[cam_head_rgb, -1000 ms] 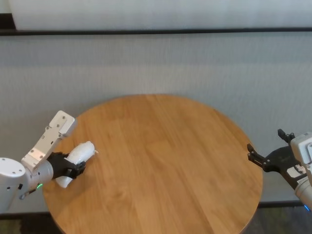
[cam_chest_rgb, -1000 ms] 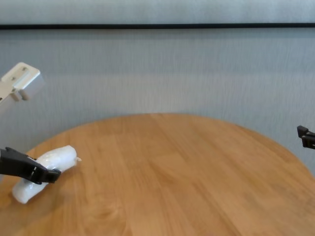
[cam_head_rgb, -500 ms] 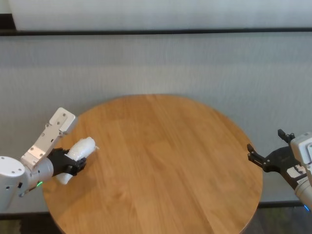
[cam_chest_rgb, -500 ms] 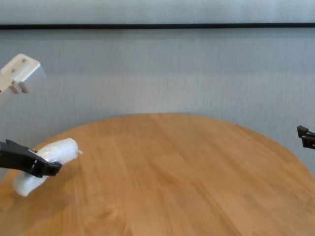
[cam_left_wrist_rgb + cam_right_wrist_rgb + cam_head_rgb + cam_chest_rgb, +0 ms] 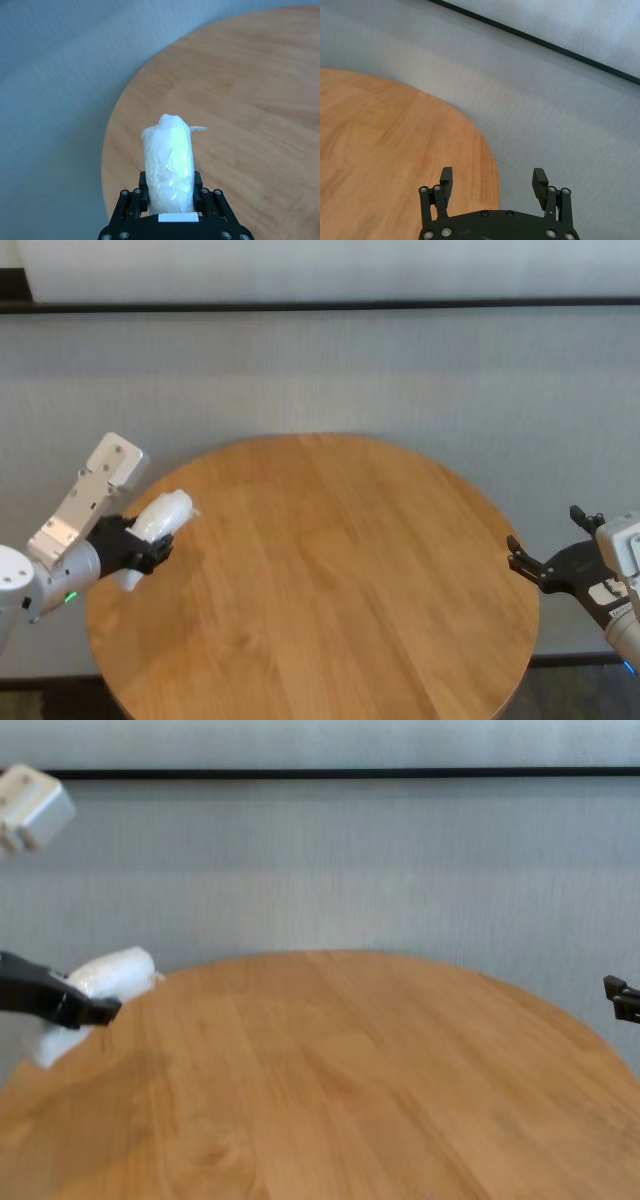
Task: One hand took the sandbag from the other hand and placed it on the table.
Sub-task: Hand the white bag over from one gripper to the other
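Left hand (image 5: 150, 550) clamps my sandbag (image 5: 157, 523) above the desk (image 5: 330, 580) edge; right hand (image 5: 535, 570) gapes empty, far off; slick wrap could slip.

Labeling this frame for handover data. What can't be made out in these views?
- Sandbag: its rear end is hidden by the left hand in the left wrist view.
- Left hand: its base is cut off by the left edge in the chest view.
- Right hand, open: only a tip shows at the chest view's right edge.
- Table: near rim cut off by the bottom edge in the head and chest views.
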Controlling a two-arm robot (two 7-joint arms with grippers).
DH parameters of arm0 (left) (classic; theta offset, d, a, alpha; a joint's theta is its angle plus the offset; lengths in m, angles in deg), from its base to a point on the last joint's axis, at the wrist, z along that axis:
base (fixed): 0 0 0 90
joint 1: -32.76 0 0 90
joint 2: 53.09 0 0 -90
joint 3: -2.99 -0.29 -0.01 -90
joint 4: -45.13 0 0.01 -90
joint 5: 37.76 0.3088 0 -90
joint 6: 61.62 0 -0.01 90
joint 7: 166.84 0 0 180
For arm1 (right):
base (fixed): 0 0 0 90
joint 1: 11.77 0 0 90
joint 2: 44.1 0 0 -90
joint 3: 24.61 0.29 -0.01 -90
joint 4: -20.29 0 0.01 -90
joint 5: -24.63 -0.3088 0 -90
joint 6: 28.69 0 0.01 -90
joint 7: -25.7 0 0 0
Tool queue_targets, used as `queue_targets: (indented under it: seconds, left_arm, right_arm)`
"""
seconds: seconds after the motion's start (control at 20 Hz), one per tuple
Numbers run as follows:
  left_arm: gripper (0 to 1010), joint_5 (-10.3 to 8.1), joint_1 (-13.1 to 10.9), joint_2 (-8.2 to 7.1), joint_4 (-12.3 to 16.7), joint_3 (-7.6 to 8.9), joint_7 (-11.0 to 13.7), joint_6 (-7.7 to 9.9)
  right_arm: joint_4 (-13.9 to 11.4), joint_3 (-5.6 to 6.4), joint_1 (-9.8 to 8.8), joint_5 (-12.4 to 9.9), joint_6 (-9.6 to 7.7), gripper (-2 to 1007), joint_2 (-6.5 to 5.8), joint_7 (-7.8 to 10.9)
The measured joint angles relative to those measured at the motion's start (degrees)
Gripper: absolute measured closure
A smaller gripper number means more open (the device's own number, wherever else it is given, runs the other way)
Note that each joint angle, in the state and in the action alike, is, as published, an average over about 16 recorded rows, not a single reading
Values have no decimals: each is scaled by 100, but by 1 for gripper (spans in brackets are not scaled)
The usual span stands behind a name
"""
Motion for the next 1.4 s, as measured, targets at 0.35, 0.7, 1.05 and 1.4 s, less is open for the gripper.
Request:
queue_targets:
  seconds: [0.35, 0.7, 1.05, 1.4]
  left_arm:
    - [495, 5, -17, -66, 400, 142, 135, -2]
    - [495, 67, 36, -145, 737, 211, 296, 74]
    - [495, 145, 121, -196, 1052, 259, 464, 134]
    - [495, 155, 252, -181, 1268, 256, 700, -12]
  right_arm:
    - [0, 0, 0, 0, 0, 4, 0, 0]
    - [0, 0, 0, 0, 0, 4, 0, 0]
    - [0, 0, 0, 0, 0, 4, 0, 0]
    - [0, 0, 0, 0, 0, 4, 0, 0]
